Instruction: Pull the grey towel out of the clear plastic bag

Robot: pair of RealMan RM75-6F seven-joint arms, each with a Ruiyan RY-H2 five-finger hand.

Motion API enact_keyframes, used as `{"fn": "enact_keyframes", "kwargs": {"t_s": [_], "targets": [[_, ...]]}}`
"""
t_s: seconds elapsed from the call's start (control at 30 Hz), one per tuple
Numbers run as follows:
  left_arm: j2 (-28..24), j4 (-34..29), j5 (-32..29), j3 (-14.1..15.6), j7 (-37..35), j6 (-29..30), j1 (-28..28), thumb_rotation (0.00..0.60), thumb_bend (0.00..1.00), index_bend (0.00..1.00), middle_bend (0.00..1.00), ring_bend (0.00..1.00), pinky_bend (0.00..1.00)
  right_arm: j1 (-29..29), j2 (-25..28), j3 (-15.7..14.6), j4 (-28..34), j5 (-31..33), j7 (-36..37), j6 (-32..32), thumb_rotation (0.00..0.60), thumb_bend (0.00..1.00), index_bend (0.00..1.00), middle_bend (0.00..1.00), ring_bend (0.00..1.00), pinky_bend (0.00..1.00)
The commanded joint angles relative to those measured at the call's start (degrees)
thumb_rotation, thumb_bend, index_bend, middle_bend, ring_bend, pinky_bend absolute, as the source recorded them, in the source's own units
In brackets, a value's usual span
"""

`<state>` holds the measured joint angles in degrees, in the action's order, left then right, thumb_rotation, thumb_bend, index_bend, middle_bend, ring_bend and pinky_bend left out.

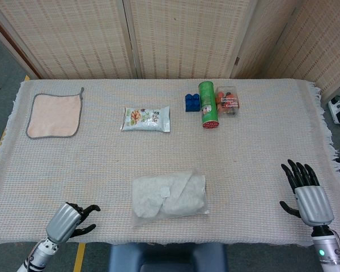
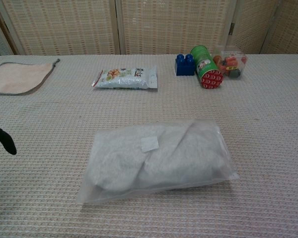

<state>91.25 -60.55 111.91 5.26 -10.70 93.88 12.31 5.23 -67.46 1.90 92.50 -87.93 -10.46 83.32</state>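
The clear plastic bag (image 1: 169,194) (image 2: 157,159) lies flat near the table's front edge with the grey towel (image 1: 158,198) (image 2: 129,163) folded inside it and a small white label on top. My left hand (image 1: 68,219) hovers at the front left corner, fingers apart and empty, well left of the bag; only its dark fingertips (image 2: 4,140) show at the chest view's left edge. My right hand (image 1: 305,188) is spread wide and empty near the front right edge, far right of the bag.
At the back stand a blue block (image 1: 192,102), a green can lying on its side (image 1: 208,105) and a clear box of toys (image 1: 229,100). A snack packet (image 1: 147,119) lies mid-back. A peach cloth (image 1: 54,115) lies at the back left.
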Motion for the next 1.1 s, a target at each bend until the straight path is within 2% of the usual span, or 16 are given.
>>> {"fn": "enact_keyframes", "kwargs": {"t_s": [0.03, 0.43, 0.63, 0.8, 1.1], "targets": [[2.3, 1.1, 0.4, 0.4, -0.4, -0.7, 1.5, 0.6, 0.2, 0.47, 1.0, 1.0, 1.0, 0.1, 0.0, 0.1, 0.0, 0.2, -0.1, -0.1, 0.6, 0.11, 0.0, 0.0, 0.0, 0.0], [8.3, 2.7, 2.9, 2.8, 3.6, -2.0, 4.0, 0.6, 0.22, 0.47, 1.0, 1.0, 1.0, 0.6, 0.0, 0.3, 0.0, 1.5, -0.3, -1.5, 0.6, 0.11, 0.0, 0.0, 0.0, 0.0], [12.9, 8.3, 2.4, 3.1, 2.6, -2.4, 4.9, 0.6, 0.22, 0.5, 1.0, 1.0, 1.0, 0.6, 0.2, 0.4, 0.2, 1.8, -0.1, -1.5, 0.6, 0.11, 0.0, 0.0, 0.0, 0.0], [16.1, 12.8, 2.3, 3.6, 1.2, -2.5, 5.9, 0.6, 0.3, 0.51, 1.0, 1.0, 1.0, 0.7, 0.3, 0.7, 0.1, 2.5, 0.0, -1.7, 0.6, 0.11, 0.0, 0.0, 0.0, 0.0], [20.3, 18.6, 1.2, 3.7, 0.1, -1.6, 7.0, 0.6, 0.32, 0.52, 1.0, 1.0, 1.0, 0.9, 0.9, 0.9, 0.3, 3.3, 0.6, -2.4, 0.6, 0.11, 0.0, 0.0, 0.0, 0.0]]}}
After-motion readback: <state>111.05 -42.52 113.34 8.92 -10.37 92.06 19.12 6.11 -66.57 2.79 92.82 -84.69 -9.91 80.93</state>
